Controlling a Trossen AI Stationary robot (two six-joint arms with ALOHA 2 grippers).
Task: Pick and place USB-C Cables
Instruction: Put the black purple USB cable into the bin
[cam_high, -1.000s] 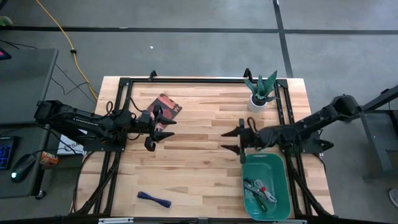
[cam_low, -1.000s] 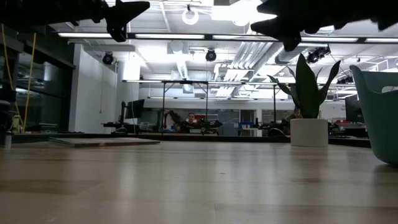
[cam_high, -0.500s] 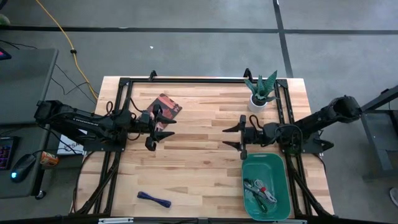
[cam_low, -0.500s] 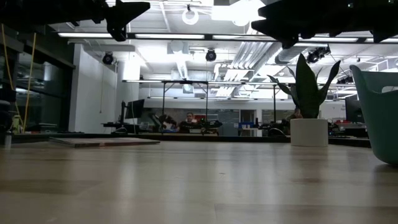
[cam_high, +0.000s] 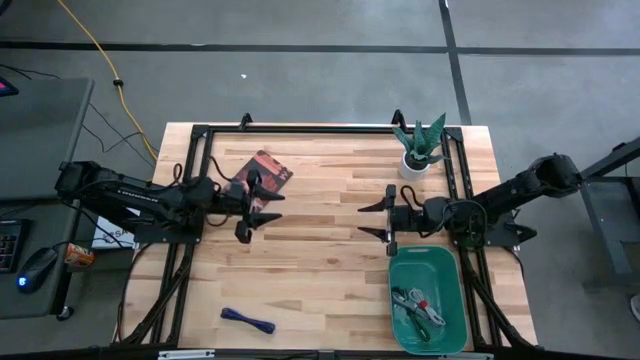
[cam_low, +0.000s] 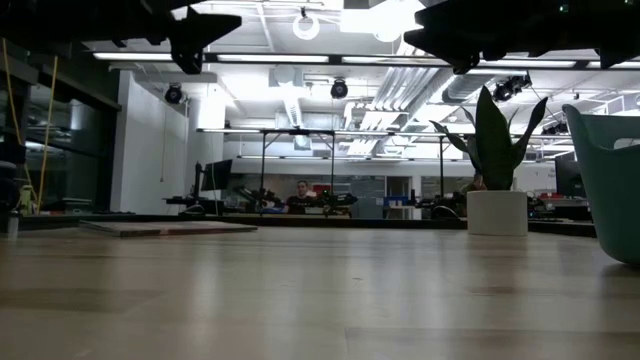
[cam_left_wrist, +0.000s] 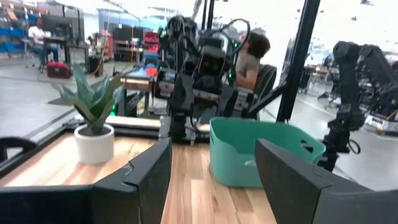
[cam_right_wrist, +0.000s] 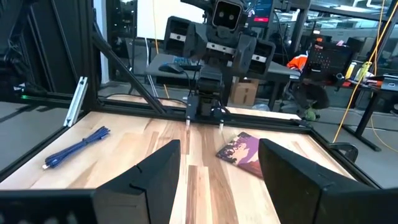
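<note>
I judge that the step in hand is to fetch the last cable on the table, the dark blue cable (cam_high: 247, 320). It lies flat on the wood near the front edge, on the left arm's side, well apart from both arms. Three other cables (cam_high: 419, 306) are already in the green bin (cam_high: 404, 268) at the front right.

My left gripper (cam_high: 262, 206) hangs above the table just beside the brown-red booklet (cam_high: 266, 170), with its fingers apart and nothing between them. My right gripper (cam_high: 375, 221) hangs just behind the bin, fingers also spread and empty.

To do this well, I would use the left arm, because the cable is on its side. I would bring the gripper over the middle of the bundle, turn the wrist so the fingers close across the thin width and not along the length, and go low enough that the tips reach the wood. Otherwise the strands can slip out.

The cable is a thin, dark blue bundle, lying a little diagonal. In the right wrist view (cam_right_wrist: 76, 148) one end looks loose and spread, so I expect it to be soft and floppy when lifted.
</note>
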